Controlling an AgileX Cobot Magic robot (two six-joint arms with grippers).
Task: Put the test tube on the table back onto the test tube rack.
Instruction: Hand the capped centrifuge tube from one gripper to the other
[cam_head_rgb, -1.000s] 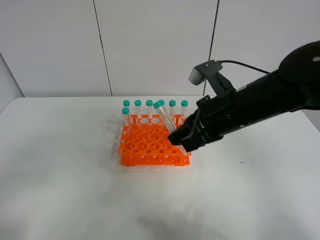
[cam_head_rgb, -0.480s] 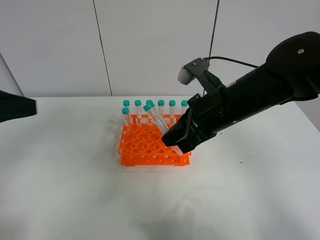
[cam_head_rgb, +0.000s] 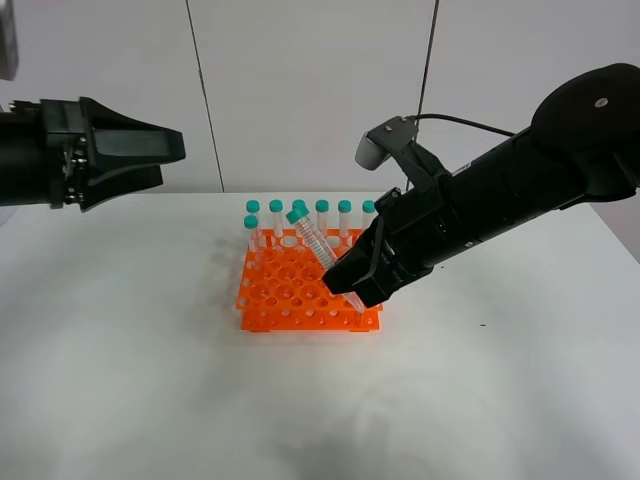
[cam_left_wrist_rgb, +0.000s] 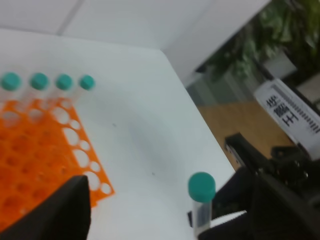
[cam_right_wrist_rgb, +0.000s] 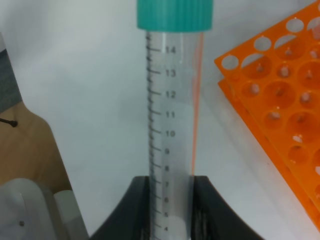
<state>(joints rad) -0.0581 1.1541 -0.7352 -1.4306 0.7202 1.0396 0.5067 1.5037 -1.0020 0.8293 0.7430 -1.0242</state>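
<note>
The test tube is judged light, stiff, slick (bare plastic), clamped low by right fingers; left fingers stand wide.

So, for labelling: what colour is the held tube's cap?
Teal-green; the cap shows best in the right wrist view.

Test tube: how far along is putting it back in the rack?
Done: the test tube is off the table, clamped in the right gripper. In hand: it hangs tilted over the test tube rack, not seated. Left: straighten it, lower it into a free hole, release. The left gripper is open, off to the side.
</note>
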